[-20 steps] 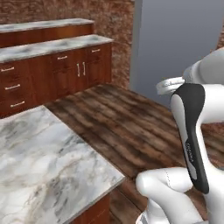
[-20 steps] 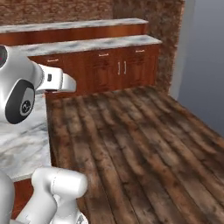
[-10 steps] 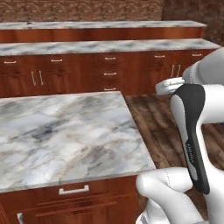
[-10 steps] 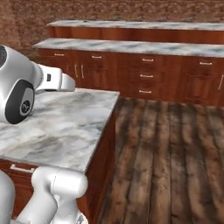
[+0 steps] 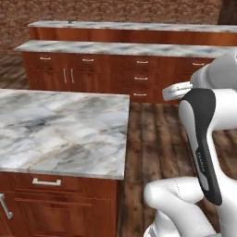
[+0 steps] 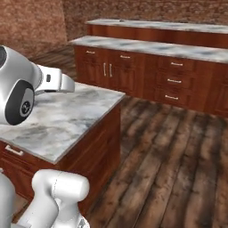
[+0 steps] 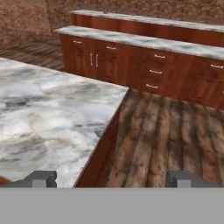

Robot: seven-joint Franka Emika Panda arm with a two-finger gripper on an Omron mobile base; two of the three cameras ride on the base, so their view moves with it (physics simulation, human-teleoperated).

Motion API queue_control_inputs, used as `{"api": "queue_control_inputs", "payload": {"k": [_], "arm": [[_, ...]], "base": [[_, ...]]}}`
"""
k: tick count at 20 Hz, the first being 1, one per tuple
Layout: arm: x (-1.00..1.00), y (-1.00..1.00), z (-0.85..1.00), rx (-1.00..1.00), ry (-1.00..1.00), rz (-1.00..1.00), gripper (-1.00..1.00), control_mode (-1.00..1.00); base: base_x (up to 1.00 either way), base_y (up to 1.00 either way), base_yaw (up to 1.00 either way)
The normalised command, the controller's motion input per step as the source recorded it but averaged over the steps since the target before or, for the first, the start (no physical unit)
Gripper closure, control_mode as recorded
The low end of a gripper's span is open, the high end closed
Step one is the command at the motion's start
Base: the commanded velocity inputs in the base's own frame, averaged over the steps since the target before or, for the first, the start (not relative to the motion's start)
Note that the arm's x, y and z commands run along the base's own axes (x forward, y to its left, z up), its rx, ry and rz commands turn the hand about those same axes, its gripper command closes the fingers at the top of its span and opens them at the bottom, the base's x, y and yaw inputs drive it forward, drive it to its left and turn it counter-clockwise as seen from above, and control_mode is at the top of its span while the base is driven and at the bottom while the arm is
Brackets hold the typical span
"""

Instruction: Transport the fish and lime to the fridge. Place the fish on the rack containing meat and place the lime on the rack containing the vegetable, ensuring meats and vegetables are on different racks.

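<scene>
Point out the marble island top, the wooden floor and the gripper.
Island top (image 5: 60,129), left base view, bare marble middle.
Wooden floor (image 6: 178,151), right base view, open planks.
Gripper (image 7: 111,178), hand view, midway between fingertips.

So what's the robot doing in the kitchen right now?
It isn't holding anything. Its hand is wide open, with nothing between the fingertips, and it points over the corner of a marble island counter toward the wooden floor. Behind that stands a long row of reddish-brown cabinets with marble tops. Since a second ago the whole view has swung round, so the base is driving or turning.
</scene>
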Motion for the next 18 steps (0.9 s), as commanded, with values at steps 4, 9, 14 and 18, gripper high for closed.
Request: {"api": "queue_control_inputs", "payload": {"k": [4, 9, 14, 18], "arm": [[0.00, 0.00, 0.00, 0.00, 0.00, 0.00, -1.00, 1.00], [0.00, 0.00, 0.00, 0.00, 0.00, 0.00, -1.00, 1.00], [0.00, 0.00, 0.00, 0.00, 0.00, 0.00, -1.00, 1.00], [0.00, 0.00, 0.00, 0.00, 0.00, 0.00, -1.00, 1.00]], "base": [[-0.08, -1.00, 0.30], [0.55, -1.00, 0.31], [1.00, -1.00, 0.28], [1.00, -0.99, 0.21]]}}
